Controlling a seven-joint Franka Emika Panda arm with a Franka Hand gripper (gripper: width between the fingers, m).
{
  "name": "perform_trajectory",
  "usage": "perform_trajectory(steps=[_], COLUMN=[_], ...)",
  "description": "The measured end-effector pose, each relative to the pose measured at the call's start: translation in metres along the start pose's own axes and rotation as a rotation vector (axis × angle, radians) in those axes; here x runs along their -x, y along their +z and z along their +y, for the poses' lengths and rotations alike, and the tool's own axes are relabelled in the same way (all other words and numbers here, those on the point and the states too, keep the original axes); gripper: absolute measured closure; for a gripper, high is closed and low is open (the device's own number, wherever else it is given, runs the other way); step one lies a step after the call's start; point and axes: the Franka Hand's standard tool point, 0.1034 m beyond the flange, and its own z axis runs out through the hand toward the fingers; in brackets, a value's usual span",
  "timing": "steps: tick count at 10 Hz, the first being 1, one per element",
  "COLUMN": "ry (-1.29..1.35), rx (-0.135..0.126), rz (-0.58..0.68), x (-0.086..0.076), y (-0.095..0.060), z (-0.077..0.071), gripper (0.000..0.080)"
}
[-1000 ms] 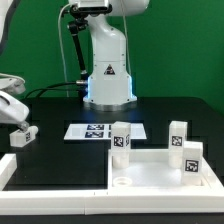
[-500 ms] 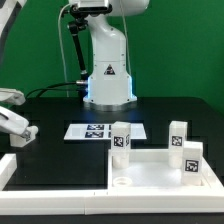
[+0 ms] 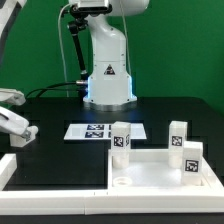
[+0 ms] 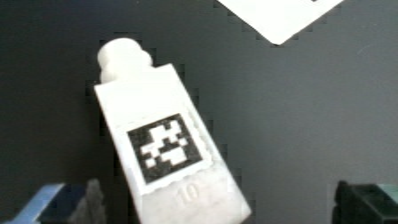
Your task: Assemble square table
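White leg block (image 4: 164,140) lies on the dark desk (image 4: 302,120) between the hand's (image 4: 222,203) wide-spread fingers (image 4: 75,203), untouched.

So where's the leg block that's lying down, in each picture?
Exterior view: the lying leg block is on the black table at that view's far left.
Wrist view: it fills the middle, tag facing up.
Shared landmark: the marker board.
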Motion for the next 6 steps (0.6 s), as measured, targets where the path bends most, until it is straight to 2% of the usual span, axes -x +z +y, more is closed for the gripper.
perform_trajectory(steps=[3, 5, 6], ry=[0.035, 0.08, 0.077], rx=[-0.01, -0.074, -0.066], rz=[-0.053, -0.104, -0.092], x=[0.0, 0.004, 0.002], y=[0.017, 0.027, 0.026], z=[0.01, 0.016, 0.017], gripper=[0.0151, 0.0151, 0.0151])
